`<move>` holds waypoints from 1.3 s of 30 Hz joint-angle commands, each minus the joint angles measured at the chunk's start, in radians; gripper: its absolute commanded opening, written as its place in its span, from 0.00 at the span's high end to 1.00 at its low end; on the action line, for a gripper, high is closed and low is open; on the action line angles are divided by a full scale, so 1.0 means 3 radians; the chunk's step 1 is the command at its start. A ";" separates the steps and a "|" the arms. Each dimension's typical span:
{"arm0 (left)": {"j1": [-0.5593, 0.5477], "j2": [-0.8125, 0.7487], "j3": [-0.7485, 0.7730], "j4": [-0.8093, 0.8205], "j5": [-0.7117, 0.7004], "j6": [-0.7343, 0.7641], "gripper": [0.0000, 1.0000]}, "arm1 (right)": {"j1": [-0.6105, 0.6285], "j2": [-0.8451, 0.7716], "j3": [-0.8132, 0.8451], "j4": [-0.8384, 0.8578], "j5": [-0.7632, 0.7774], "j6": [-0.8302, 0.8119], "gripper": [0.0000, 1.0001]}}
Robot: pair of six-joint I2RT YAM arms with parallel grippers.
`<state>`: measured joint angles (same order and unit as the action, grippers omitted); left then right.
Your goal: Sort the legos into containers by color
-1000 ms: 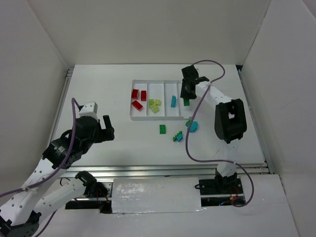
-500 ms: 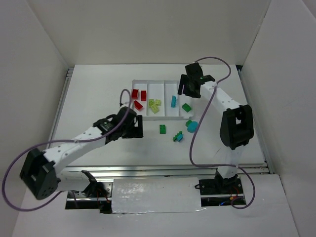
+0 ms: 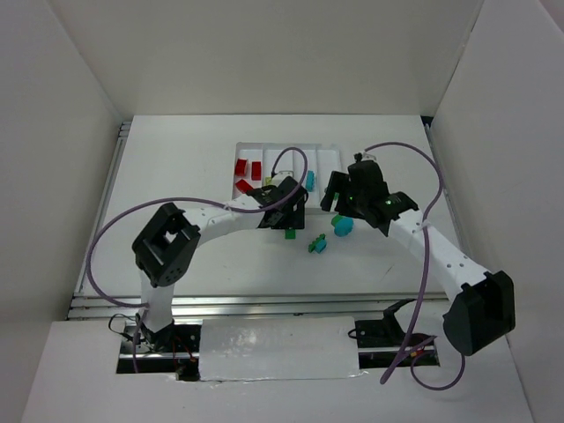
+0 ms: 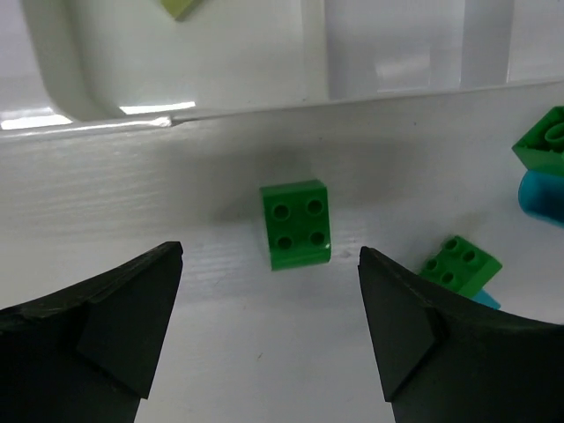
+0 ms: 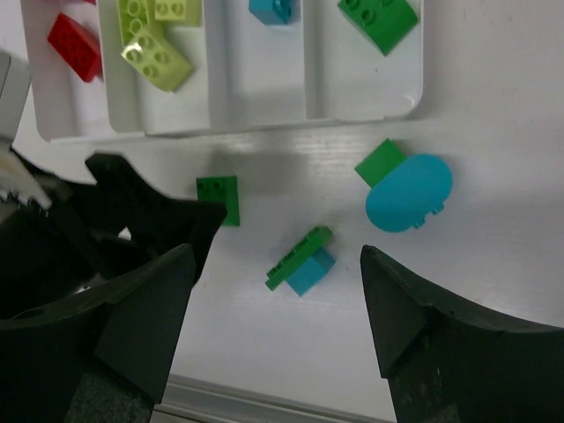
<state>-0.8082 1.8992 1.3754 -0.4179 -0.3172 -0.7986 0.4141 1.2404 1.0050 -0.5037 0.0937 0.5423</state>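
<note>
My left gripper [image 4: 269, 304] is open just short of a green two-by-two lego [image 4: 296, 224] lying on the table by the tray's near wall [image 4: 264, 106]. In the top view the left gripper [image 3: 289, 214] hangs over this brick [image 3: 289, 233]. My right gripper [image 5: 275, 304] is open and empty, high above a green plate stacked on a cyan brick [image 5: 304, 260]. A round cyan lego [image 5: 410, 192] with a green piece [image 5: 381, 163] lies to the right. The containers hold red [image 5: 75, 44], yellow-green [image 5: 154, 48], cyan [image 5: 273, 9] and green [image 5: 379, 18] legos.
The white tray [image 3: 264, 208] sits mid-table, partly covered by both arms. The right gripper [image 3: 339, 196] hovers over its right end. Purple cables [image 3: 414, 150] loop above the left arm [image 3: 291, 154] and the right arm. White walls close in on three sides.
The left arm swung from the near left across to the green brick by the tray. The right gripper opened, left a green brick in the rightmost compartment and drew back toward me.
</note>
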 commanded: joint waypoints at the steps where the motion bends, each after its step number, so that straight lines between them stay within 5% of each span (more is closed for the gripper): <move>1: -0.0037 0.0229 0.0273 -0.0013 -0.0129 -0.0119 0.07 | 0.0011 -0.0350 -0.0189 0.0160 -0.0020 0.0039 0.17; 7: -0.0067 0.0653 0.0692 -0.0310 -0.0236 -0.0186 0.16 | 0.0011 -0.0672 -0.0272 0.0104 -0.0046 0.0008 0.16; 10: -0.0103 0.0731 0.0718 -0.0340 -0.0226 -0.0211 0.34 | 0.0011 -0.0785 -0.0272 0.0053 0.0005 -0.0008 0.15; 13: -0.0144 0.0766 0.0677 -0.0371 -0.0287 -0.0252 0.34 | 0.0011 -0.0841 -0.0236 0.0022 0.0025 -0.0018 0.14; 21: -0.0175 0.0614 0.0580 -0.0387 -0.0262 -0.0258 1.00 | 0.0011 -0.0923 -0.0241 0.0002 0.0025 -0.0018 0.14; 29: -0.0292 -0.0205 0.0421 0.0605 -0.0226 0.0181 1.00 | -0.0005 -0.1000 -0.0262 -0.0054 0.0173 0.0063 0.12; 39: -0.0062 0.0919 0.1694 0.1080 0.0086 0.0939 1.00 | -0.0030 -0.1853 -0.0430 -0.0279 0.0808 0.0611 0.10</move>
<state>-0.8501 2.0758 1.8351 -0.1654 -0.3153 -0.6033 0.4076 0.7670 0.8761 -0.5652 0.2630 0.6712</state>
